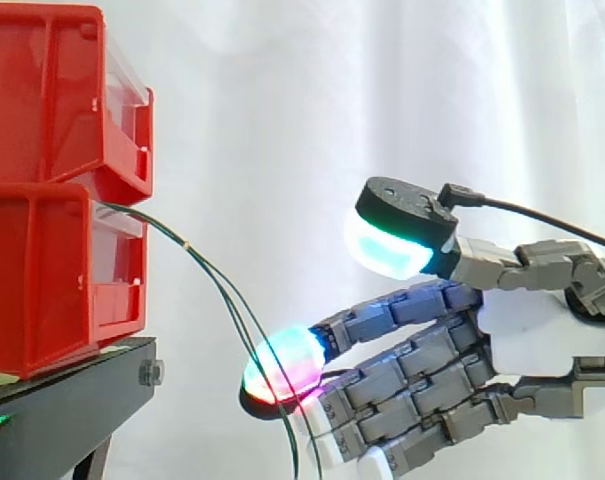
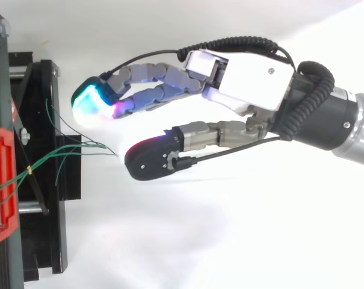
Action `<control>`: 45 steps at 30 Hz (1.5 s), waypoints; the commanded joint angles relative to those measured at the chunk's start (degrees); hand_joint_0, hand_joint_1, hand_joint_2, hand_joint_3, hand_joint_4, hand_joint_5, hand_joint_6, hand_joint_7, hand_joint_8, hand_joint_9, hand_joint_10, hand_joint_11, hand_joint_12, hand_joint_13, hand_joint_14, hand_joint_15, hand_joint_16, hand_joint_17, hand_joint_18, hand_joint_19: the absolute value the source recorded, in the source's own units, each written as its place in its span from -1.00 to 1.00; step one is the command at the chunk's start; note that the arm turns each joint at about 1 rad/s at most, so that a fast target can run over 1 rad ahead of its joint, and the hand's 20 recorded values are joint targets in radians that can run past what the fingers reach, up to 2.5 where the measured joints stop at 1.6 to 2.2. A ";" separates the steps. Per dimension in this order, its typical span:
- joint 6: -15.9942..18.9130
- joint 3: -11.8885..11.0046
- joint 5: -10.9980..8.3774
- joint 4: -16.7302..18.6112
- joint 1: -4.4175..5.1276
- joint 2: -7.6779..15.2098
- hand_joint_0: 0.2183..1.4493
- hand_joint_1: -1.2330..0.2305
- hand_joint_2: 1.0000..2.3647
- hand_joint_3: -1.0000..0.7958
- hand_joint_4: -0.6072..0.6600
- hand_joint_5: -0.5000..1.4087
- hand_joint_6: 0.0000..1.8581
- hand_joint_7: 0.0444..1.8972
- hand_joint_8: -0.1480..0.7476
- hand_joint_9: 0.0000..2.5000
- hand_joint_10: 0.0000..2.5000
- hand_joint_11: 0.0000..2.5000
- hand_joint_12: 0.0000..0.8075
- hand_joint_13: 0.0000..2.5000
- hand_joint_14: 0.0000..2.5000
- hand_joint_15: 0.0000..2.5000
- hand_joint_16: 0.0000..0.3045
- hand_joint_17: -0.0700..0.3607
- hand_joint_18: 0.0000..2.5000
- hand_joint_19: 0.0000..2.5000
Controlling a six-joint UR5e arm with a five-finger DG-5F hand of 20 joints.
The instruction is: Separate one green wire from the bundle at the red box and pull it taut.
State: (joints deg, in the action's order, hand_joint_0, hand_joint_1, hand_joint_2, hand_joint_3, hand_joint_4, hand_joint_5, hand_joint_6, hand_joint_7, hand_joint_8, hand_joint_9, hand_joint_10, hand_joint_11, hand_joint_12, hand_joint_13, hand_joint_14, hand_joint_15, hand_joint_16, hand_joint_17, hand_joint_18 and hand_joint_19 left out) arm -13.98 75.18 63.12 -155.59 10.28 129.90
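Note:
A thin bundle of green wires (image 1: 172, 234) leaves the lower red bin (image 1: 42, 290) and sags down to the right. From above, the wires (image 2: 79, 147) fan out from the red box (image 2: 6, 212) over the black stand, tied by a small yellow band. My hand (image 2: 242, 78) reaches in from the right with its fingers stretched towards the box and its thumb spread wide apart. In the side view the sagging wires cross right at the glowing fingertips (image 1: 282, 362), while the thumb hovers well above them. Nothing is pinched.
Two red bins (image 1: 52, 95) are stacked on a black stand (image 1: 72, 385) at the left, before a white curtain. The stand's black frame (image 2: 46, 229) juts out towards the hand. White, open space lies to the right of the stand.

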 commanded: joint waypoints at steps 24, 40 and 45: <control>-0.26 -9.17 5.87 -2.52 0.89 4.66 -0.48 -0.01 -1.00 -0.41 0.51 -0.62 -0.46 0.00 0.05 -0.49 -1.00 -0.88 -0.05 -0.46 -0.99 -0.86 -0.64 -0.10 -0.49 -0.80; 0.09 -9.17 5.69 -1.20 1.24 4.66 -0.43 -0.06 -0.99 -0.40 0.36 -0.57 -0.46 0.32 0.05 -0.44 -1.00 -0.84 -0.08 -0.43 -0.99 -0.83 -0.65 -0.11 -0.48 -0.78; 0.09 -9.17 5.78 -1.29 1.24 4.66 -0.40 -0.12 -0.99 -0.35 0.32 -0.56 -0.46 0.49 0.04 -0.43 -0.99 -0.83 -0.09 -0.42 -0.99 -0.82 -0.65 -0.12 -0.48 -0.78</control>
State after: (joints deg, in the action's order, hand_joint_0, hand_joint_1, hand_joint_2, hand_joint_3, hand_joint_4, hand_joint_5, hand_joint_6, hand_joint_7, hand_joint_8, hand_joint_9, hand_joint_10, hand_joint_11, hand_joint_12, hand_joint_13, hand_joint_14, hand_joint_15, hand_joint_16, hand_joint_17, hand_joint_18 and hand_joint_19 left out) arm -13.90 66.01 68.84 -156.81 11.51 134.55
